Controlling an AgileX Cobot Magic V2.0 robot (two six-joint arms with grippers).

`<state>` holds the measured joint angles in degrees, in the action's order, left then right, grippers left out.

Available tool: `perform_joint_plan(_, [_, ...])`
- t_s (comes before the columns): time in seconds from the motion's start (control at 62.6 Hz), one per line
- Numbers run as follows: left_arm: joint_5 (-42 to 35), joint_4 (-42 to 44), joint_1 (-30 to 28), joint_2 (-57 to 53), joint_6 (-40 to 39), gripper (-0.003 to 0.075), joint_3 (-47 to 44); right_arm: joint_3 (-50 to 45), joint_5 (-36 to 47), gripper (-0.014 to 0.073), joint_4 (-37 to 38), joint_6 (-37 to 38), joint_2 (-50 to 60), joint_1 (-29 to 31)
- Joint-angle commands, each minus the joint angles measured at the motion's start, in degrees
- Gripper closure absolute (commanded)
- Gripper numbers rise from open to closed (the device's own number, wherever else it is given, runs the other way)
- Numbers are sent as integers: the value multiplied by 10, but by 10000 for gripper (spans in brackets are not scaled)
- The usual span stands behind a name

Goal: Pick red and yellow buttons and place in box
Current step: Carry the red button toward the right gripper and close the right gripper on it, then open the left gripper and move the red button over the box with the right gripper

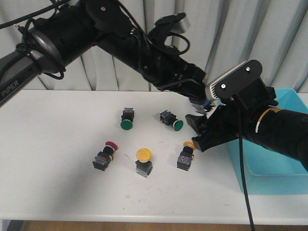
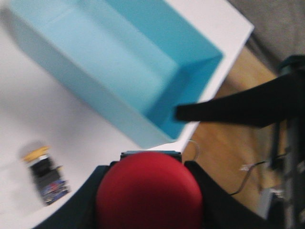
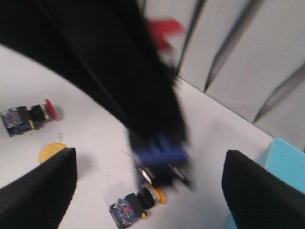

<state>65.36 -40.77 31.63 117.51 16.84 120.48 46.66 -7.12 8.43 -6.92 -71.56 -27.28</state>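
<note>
Filling the bottom of my left wrist view is a red button (image 2: pixel 148 193), its round cap clamped between the dark fingers of the left claw (image 1: pixel 199 102), which hangs in the air above the worktop (image 1: pixel 57 192) near the turquoise box (image 1: pixel 284 166). That box sits at the right end of the worktop, and from the left wrist I see its inside bare. On the white surface lie a second red button (image 1: pixel 105 156) on its side, a yellow button (image 1: pixel 143 161) standing cap up, and another yellow button (image 1: pixel 186 155) below the right claw (image 1: pixel 197 132). My right claw is spread wide with nothing between its fingers, high over the worktop next to the box's near wall. Farther back rest two green-capped buttons (image 1: pixel 127 118), both tipped over. Pale curtains (image 1: pixel 269 38) hang behind.
</note>
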Motion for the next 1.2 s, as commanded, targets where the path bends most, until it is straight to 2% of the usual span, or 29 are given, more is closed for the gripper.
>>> perform_joint_plan(0.0, [-22,-61,9,-39,1,727,17,19,42,1,16,-5,16,-11])
perform_joint_plan(0.16, [-4,-79,9,-43,0,727,17,19,36,20,15,-2,17,-8])
perform_joint_plan(0.272, [4,-81,9,-49,-3,727,17,19,39,85,15,-2,20,-8])
perform_joint_plan(0.384, [7,-80,9,-56,-3,727,17,19,39,258,14,-2,20,-8])
perform_joint_plan(0.543, [10,-79,9,-59,-3,723,17,19,42,607,4,-1,20,-9])
perform_joint_plan(0.767, [8,-69,9,-59,-3,691,17,19,42,601,0,-1,35,-9])
perform_joint_plan(0.895, [0,-46,9,-59,3,626,17,19,41,599,1,-2,50,-9])
perform_joint_plan(1.007, [-10,-19,9,-59,3,517,17,19,39,598,7,-3,54,-8])
perform_joint_plan(1.183, [0,-26,9,-59,3,271,17,19,37,597,18,-4,53,-8])
